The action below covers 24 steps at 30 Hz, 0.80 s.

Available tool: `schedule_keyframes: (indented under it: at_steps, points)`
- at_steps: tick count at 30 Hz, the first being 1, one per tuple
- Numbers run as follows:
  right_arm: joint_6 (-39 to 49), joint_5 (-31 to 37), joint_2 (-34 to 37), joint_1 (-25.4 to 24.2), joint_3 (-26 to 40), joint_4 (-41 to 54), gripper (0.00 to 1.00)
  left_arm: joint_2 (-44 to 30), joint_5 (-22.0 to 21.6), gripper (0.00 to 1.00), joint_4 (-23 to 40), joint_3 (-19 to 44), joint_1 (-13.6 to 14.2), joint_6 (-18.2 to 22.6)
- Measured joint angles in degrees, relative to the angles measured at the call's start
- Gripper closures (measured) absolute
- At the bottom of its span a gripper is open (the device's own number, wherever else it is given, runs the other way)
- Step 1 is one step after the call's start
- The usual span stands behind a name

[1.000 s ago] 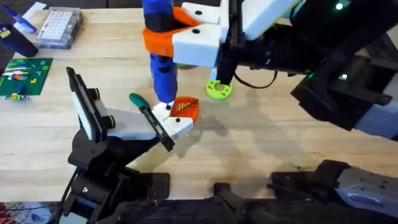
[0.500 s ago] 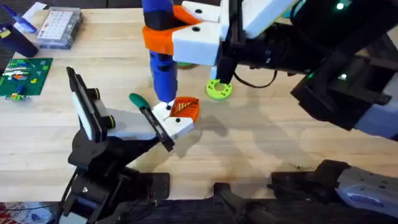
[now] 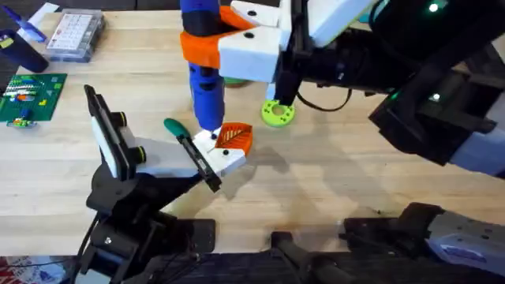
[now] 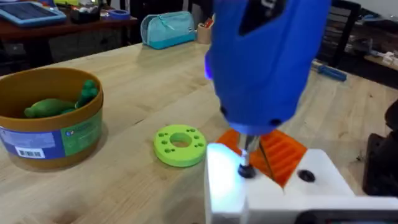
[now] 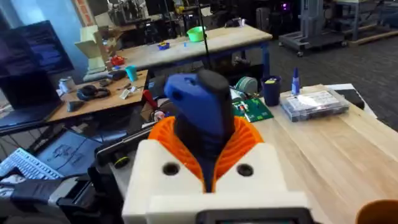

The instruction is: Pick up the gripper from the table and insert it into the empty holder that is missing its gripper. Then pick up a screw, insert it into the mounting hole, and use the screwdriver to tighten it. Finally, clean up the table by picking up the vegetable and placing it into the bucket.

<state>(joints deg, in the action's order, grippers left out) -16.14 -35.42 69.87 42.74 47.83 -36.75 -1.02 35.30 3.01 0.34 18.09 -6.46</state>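
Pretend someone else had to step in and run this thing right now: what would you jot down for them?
Right gripper: shut on the screwdriver, upright, bit on the screw in the holder.
Left gripper: shut, held steady under the screwdriver.
Orange gripper sits in the holder.
Vegetable is still on the table. A lime disc lies on the table.
Done: gripper inserted, screw placed.
Left: finish tightening, put the screwdriver down and bin the vegetable.
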Motion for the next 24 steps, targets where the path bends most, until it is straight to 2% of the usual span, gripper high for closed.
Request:
schedule_keyframes:
  at_steps: [24]
  points:
    - [0.40, 0.62, 0.00, -0.02, 0.79, 4.05, 0.966, -0.04, 0.03, 0.988, 0.03, 0.00, 0.00, -0.04]
